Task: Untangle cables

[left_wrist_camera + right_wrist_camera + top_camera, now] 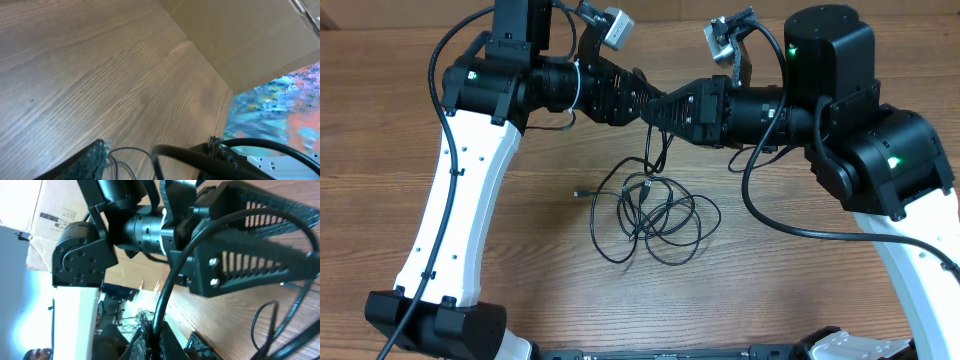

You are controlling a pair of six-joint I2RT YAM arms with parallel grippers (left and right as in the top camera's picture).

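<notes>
Starting nearest the arm bases, the brown wood-grain table (800,290) carries the thin black cables (655,215) at its middle, lying as one loose heap of overlapping loops. A small plug end (579,191) pokes out free at nine o'clock of the heap. From the heap's twelve o'clock one strand climbs off the wood to the black two-finger right gripper (654,112), whose fingers look pinched onto that strand in its wrist view. Meeting it tip to tip from the ten o'clock side is the black left gripper (646,98); its fingers are apart. Judging by the crossings, little is untangled: one strand is lifted, every loop yet to be separated.
</notes>
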